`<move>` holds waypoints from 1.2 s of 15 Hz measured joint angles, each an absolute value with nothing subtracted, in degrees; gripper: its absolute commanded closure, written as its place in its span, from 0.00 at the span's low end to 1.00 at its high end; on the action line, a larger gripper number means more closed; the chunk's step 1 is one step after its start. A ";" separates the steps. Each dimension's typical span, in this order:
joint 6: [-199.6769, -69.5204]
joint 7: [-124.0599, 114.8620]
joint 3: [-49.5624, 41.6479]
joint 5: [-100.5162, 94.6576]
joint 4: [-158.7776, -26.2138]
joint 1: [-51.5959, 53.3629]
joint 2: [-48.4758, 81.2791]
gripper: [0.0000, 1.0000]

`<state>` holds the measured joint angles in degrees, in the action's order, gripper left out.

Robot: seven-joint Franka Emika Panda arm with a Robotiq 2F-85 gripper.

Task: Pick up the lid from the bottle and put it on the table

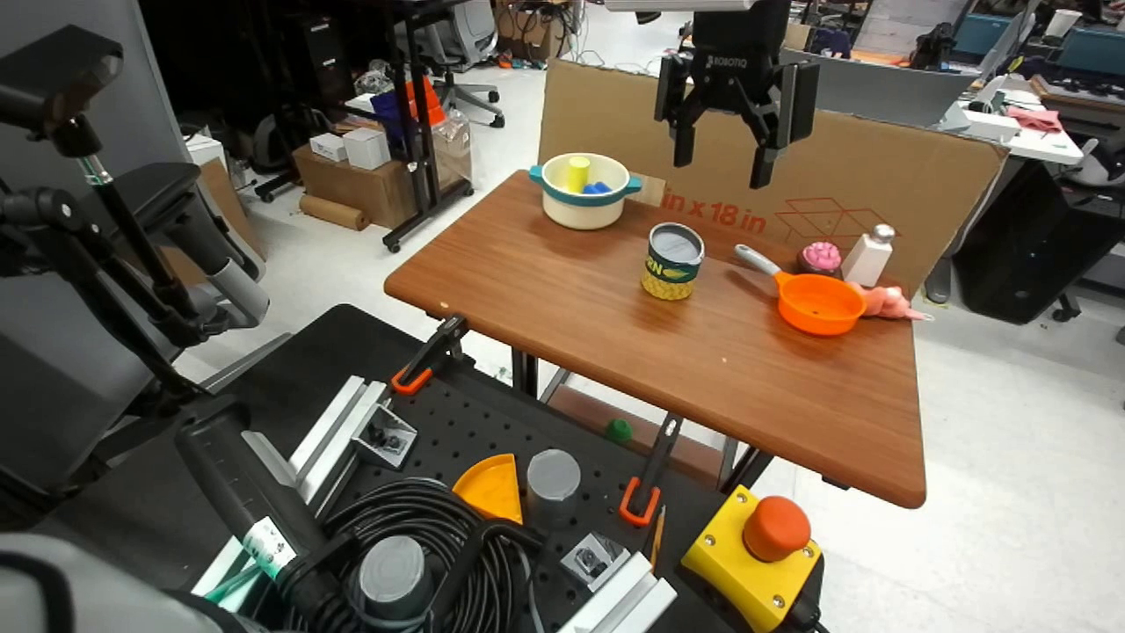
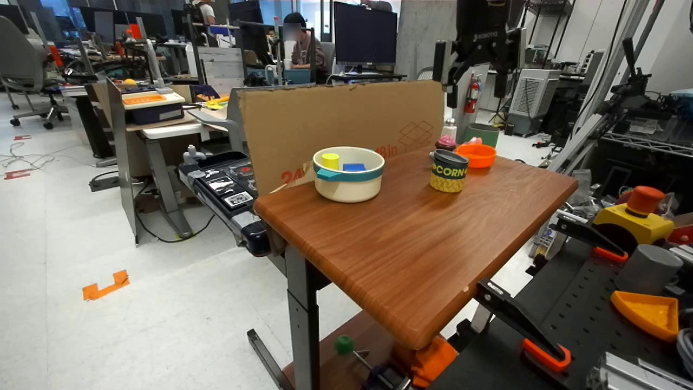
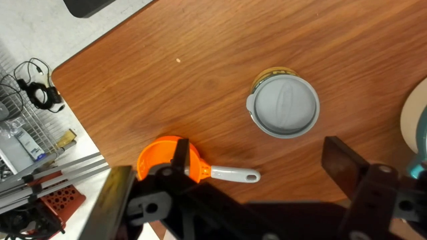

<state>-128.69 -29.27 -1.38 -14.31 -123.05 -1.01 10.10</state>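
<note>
Lid (image 3: 285,105) and bottle (image 1: 671,274) are together: the lid sits on top of the bottle, covering its mouth, and the wrist view shows its grey face from above. The bottle stands upright on the table (image 1: 527,272), between the pot (image 1: 584,214) and the pan (image 1: 813,318), touching neither.

The gripper (image 1: 722,160) hangs in the air above the table, its fingers (image 1: 683,146) well apart with nothing held between them. In the wrist view the lid lies out beyond the fingertips rather than in the gap, so the gripper is touching neither lid nor bottle.

Going by this, neither half of the task looks done: the lid is not yet off the bottle, and so not on the table either. All that seems ready is the gripper itself, spread and unloaded.

Left, as I judge it, is every main step: move over the bottle, come down, close on the lid's edge, lift it free, carry it aside, lower it to the table and let go. How tightly the lid fits cannot be told; if it is pressed on hard, the bottle could well rise with it.
</note>
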 measured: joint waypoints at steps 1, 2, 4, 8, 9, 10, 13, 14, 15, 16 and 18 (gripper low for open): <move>-129.66 -29.39 -1.38 -14.53 -123.12 -0.76 10.05 0.00; -130.27 -29.38 -1.38 -14.54 -123.30 -0.41 9.95 0.00; -131.63 -29.48 -1.38 -15.59 -124.33 0.54 9.60 0.00; -133.29 -29.96 -1.36 -17.77 -127.74 2.60 9.18 0.00; -133.47 -30.46 -1.36 -18.70 -128.55 3.00 9.23 0.00; -133.50 -30.97 -1.36 -19.33 -129.29 3.30 9.29 0.00; -133.51 -31.75 -1.36 -20.13 -130.55 3.64 9.38 0.00; -133.52 -31.76 -1.37 -20.13 -130.62 3.64 9.38 0.00; -133.52 -31.76 -1.37 -20.13 -130.62 3.64 9.37 0.00; -133.44 -31.66 -1.37 -20.13 -130.62 3.64 9.37 0.00; -133.55 -31.23 -1.37 -20.13 -130.62 3.62 9.37 0.00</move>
<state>-133.55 -31.23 -1.37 -20.13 -130.62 3.62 9.37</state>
